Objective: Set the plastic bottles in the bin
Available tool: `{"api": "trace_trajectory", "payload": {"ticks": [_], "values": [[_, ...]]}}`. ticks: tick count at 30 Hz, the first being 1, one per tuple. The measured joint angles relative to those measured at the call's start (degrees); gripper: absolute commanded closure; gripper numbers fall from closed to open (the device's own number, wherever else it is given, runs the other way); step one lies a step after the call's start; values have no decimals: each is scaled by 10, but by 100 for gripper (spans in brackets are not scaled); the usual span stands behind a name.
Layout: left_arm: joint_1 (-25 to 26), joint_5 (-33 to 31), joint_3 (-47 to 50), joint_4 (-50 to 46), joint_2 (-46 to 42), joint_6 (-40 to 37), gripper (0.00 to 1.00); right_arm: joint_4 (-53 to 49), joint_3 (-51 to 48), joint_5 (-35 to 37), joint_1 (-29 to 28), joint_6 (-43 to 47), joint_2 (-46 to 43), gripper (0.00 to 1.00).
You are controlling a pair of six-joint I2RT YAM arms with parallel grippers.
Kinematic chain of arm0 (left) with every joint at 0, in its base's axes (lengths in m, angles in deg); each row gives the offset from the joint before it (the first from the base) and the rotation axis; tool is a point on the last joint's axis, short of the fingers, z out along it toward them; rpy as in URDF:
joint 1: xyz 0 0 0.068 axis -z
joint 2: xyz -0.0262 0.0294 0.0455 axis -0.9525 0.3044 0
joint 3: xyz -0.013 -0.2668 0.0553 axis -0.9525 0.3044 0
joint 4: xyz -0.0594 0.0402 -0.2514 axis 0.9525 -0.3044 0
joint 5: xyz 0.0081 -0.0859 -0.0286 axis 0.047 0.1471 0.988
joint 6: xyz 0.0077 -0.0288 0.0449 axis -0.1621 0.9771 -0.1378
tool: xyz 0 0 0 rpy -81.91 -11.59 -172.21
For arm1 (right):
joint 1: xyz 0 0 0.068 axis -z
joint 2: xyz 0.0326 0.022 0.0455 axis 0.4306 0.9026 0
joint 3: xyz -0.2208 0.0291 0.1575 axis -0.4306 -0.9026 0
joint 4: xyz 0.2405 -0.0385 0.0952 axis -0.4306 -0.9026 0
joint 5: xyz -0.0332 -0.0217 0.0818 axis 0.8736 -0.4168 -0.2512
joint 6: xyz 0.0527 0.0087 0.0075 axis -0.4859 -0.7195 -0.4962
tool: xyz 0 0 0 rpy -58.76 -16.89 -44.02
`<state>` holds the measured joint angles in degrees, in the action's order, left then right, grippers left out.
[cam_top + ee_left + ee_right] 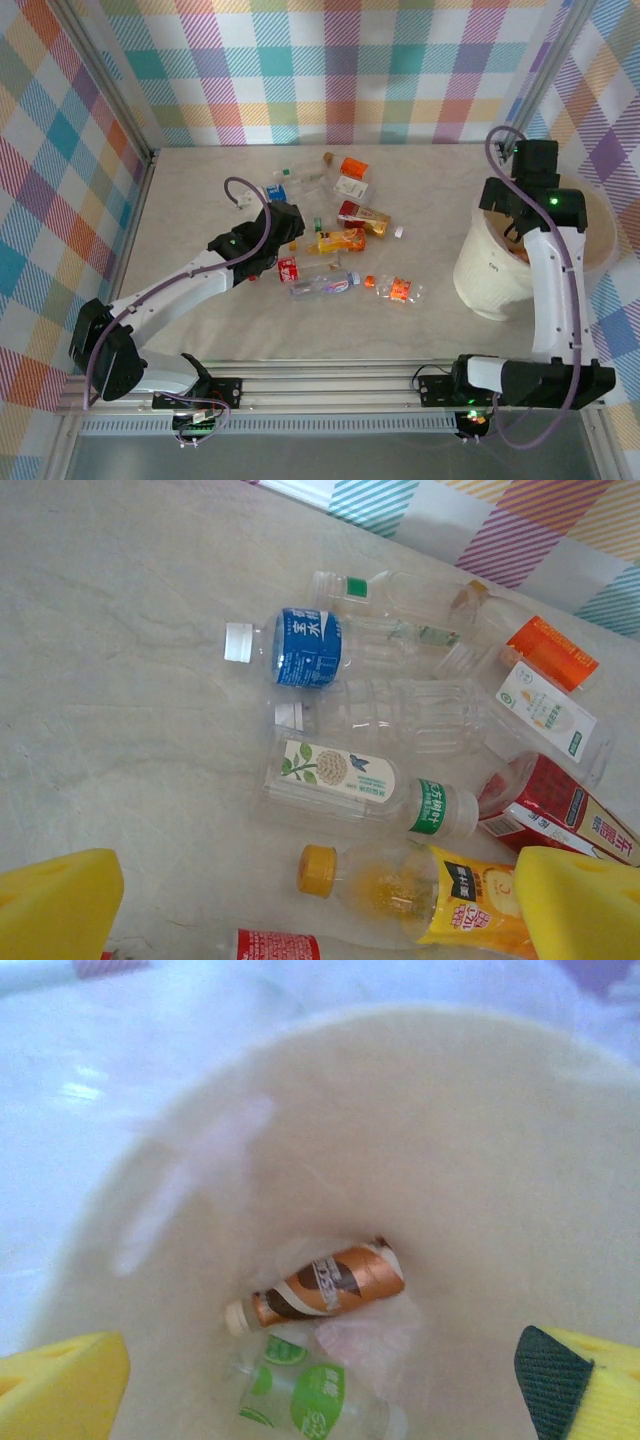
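Several crushed plastic bottles [330,240] lie scattered mid-table. My left gripper [285,238] hangs open over their left side; between its yellow pads [60,905] lies a yellow-capped orange-label bottle [420,885], untouched. Beyond that bottle are a flower-label bottle [340,770] and a blue-label bottle [305,647]. The bin [490,270] stands at the right. My right gripper [518,222] hovers open over its mouth, and its jaws hold nothing. Down inside the bin [450,1140] rest a brown-orange bottle [330,1285] and a green-label clear bottle [315,1400].
A red pack [550,800] and an orange-label bottle [550,652] lie at the cluster's right. A clear bottle [322,285] and a crushed orange one [398,289] lie nearer the front. Plaid walls close in the table on three sides.
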<state>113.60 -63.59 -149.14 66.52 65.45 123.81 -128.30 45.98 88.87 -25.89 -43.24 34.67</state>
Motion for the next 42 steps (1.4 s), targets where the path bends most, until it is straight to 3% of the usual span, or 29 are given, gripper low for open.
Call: {"api": "trace_trajectory", "payload": {"ticks": [7,18,25,31,42], "values": [[-1,0,2,7,0,19,0,18,43,-14,-151,2,-15,0],[-2,0,19,9,0,51,0,59,-44,-226,-284,45,44,0],[-2,0,43,8,0,78,0,59,-183,-262,-315,44,95,0],[-2,1,72,13,-3,104,0,97,-290,-237,-316,16,115,0],[-2,7,93,24,-17,131,0,158,-381,-229,-316,-36,137,0]]}}
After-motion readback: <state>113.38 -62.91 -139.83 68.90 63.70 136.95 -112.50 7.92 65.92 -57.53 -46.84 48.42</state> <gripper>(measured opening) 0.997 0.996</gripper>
